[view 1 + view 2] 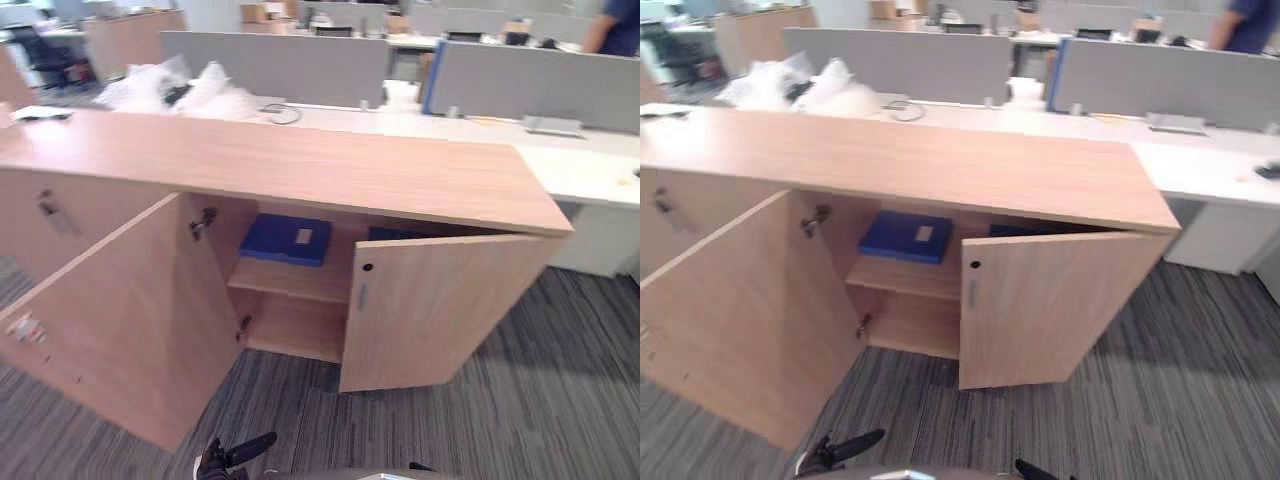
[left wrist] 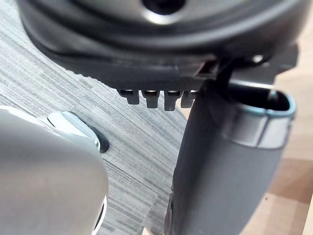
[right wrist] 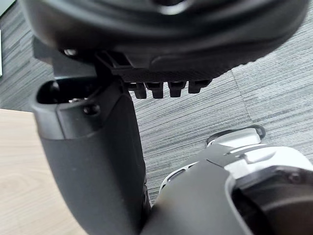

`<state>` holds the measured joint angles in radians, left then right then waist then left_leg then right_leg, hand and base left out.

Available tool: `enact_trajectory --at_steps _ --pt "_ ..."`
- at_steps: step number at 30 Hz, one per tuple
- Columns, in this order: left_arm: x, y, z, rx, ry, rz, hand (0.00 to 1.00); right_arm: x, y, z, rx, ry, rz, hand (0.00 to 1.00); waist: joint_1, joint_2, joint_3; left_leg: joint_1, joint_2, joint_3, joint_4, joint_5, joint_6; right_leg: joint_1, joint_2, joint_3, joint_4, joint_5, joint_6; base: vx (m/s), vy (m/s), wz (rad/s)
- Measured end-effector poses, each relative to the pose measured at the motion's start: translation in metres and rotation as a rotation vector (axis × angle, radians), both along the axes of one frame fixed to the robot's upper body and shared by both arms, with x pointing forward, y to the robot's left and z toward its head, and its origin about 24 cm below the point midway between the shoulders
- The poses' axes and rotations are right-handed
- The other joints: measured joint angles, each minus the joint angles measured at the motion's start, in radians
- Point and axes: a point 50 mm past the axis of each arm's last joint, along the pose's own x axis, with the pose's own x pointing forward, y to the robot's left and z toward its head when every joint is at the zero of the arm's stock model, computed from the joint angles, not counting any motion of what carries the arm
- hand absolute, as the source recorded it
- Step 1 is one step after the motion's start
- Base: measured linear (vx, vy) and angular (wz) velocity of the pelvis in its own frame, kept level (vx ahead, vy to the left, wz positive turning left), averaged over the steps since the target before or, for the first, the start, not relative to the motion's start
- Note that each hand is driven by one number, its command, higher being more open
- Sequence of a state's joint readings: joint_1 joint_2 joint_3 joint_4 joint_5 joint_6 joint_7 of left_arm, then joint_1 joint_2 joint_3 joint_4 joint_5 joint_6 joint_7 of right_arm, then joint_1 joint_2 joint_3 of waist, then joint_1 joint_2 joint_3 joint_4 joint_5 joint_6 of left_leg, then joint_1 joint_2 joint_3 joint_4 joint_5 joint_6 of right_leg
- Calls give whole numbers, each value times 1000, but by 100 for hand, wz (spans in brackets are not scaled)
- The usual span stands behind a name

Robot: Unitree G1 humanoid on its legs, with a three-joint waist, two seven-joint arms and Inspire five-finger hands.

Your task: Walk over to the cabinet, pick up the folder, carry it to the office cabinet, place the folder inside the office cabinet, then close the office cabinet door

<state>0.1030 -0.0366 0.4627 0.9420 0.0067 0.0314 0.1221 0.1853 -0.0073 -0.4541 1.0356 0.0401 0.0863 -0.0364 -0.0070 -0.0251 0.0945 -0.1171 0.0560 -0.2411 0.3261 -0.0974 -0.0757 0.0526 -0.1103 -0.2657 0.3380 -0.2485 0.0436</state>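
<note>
Both arms hang low over the carpet (image 1: 560, 380). The left hand (image 2: 225, 171) and the right hand (image 3: 93, 166) hold nothing, their fingers (image 2: 152, 98) side by side and relaxed, seen end-on as short stubs beside the thumb. The blue folder (image 1: 287, 238) lies flat on the upper shelf (image 1: 290, 278) inside the cabinet (image 1: 300, 165), whose doors stand open. A second blue thing (image 1: 392, 233) beside it is mostly hidden behind the right door (image 1: 430, 305).

grey striped carpet (image 1: 560, 400) — white desks (image 1: 590, 170), grey partitions (image 1: 270, 65)
</note>
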Motion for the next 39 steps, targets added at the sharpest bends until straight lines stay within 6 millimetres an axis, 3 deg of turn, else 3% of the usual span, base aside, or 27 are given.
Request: enact_trajectory --at_steps 1,2,4,5,6,8,9,10,11,12,16,19,23,27,30,39 --pt "2 4 2 6 -19 30 100 -1 0 0 -4 5 -10 100 3 -2 6 -22 37 127 43 -5 35 17 -9 -45 -2 -2 -1 -10 12 122" --pt "1 3 2 -3 -26 69 100 -2 -1 0 -9 5 -23 100 3 2 10 -44 116 333 105 -19 71 36 -21 -92 1 -10 5 7 35 108" --pt "1 3 2 -3 -28 73 100 -1 -3 0 -12 3 -37 100 4 5 9 -47 169 492 165 -45 91 39 -42 -116 21 -22 18 42 114 70" --pt "-1 2 2 -6 -25 70 100 3 -5 1 -19 -13 -48 100 3 33 22 -56 186 600 205 -71 94 33 -65 -137 71 -50 44 51 167 56" --pt "0 3 2 -3 -26 64 100 5 -6 1 -20 -19 -62 100 3 33 23 -65 168 596 206 -72 96 21 -77 -132 91 -64 47 40 183 79" --pt "4 0 1 -5 -22 10 100 3 -6 1 -10 -17 -114 100 -5 26 22 -74 86 562 108 -37 122 9 -86 -104 66 -70 25 -8 66 97" --pt "6 0 1 -3 -12 -23 100 -1 -1 -1 7 -12 -164 100 -13 6 16 -40 59 619 30 -29 145 24 -110 -111 2 -34 30 6 44 117" --pt "5 2 0 1 0 -22 100 -4 -3 -1 13 -6 -202 100 -14 18 17 -31 101 738 97 -46 145 41 -128 -153 -27 -3 65 32 58 98" --pt "4 2 -1 0 5 -22 100 -4 -5 -1 10 -4 -205 100 -15 26 17 -24 115 760 108 -47 143 45 -130 -163 -29 -1 68 71 139 93" --pt "0 -3 -4 -17 31 -31 100 -1 -10 0 0 -8 -223 100 -25 46 30 1 90 751 51 -52 124 67 -140 -198 -33 -1 79 67 126 79" --pt "-1 4 -3 1 45 -63 100 -3 -3 -3 41 13 -276 100 -24 16 30 86 -46 710 -238 93 133 113 -152 -211 -154 52 64 71 70 53" --pt "-4 5 -4 -17 41 -22 100 -5 0 -4 48 25 -302 100 -25 7 40 175 -88 689 -415 179 126 148 -145 -232 -183 60 71 27 5 20" --pt "-2 2 -1 -54 -13 61 100 -4 1 -5 49 27 -303 100 -26 -1 48 195 -91 671 -420 177 122 183 -140 -246 -200 59 70 0 -27 8" --pt "9 0 18 -11 -160 74 100 -2 1 -4 43 21 -294 100 -23 -1 62 197 -91 668 -420 175 120 197 -134 -247 -224 58 69 9 -30 2" --pt "25 11 35 80 -222 32 100 1 -1 -3 31 10 -266 100 -25 5 66 197 -89 669 -421 173 116 198 -129 -245 -233 54 62 8 -34 -2" --pt "90 95 98 431 -377 -7 100 -4 -2 -3 43 12 -258 100 -25 14 58 224 -57 691 -418 155 89 217 -93 -196 -253 71 7 46 -40 -8"
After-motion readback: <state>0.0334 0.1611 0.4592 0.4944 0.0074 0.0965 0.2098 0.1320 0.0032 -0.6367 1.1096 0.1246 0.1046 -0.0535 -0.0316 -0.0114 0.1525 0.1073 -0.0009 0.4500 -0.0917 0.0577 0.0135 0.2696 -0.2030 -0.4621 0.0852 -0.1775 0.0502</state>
